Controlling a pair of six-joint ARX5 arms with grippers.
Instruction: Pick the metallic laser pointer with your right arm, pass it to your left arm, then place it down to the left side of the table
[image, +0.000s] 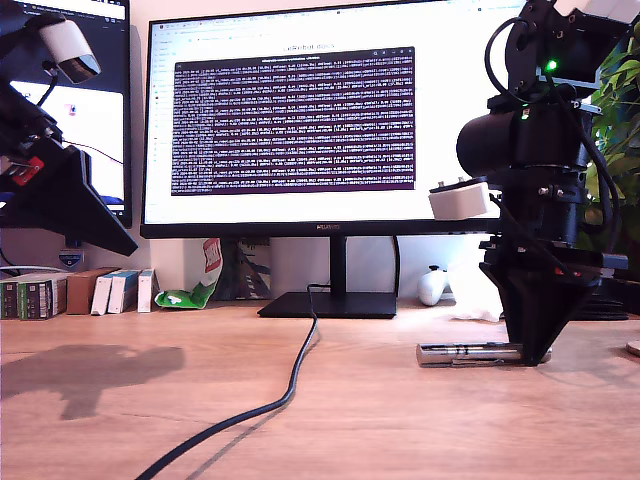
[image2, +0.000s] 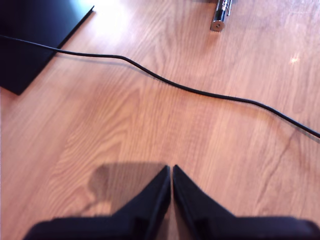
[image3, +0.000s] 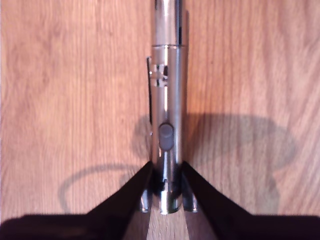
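The metallic laser pointer (image: 460, 353) lies flat on the wooden table (image: 400, 430) toward the exterior view's right. My second gripper (image: 530, 355) points straight down at its end, and the second wrist view shows the black fingers (image3: 142, 187) pressed against both sides of the silver barrel (image3: 167, 100), button and clip showing. My first gripper (image: 128, 245) hangs raised at the exterior view's left. In the first wrist view it (image2: 171, 170) is shut with nothing in it, well above the wood, with the pointer's tip (image2: 219, 17) far off.
A black cable (image: 290, 385) runs from the monitor foot (image: 330, 303) across the table toward the front; it also crosses the first wrist view (image2: 175, 85). Small boxes (image: 60, 295) line the back at the exterior view's left. A white object (image: 432, 285) sits behind the pointer.
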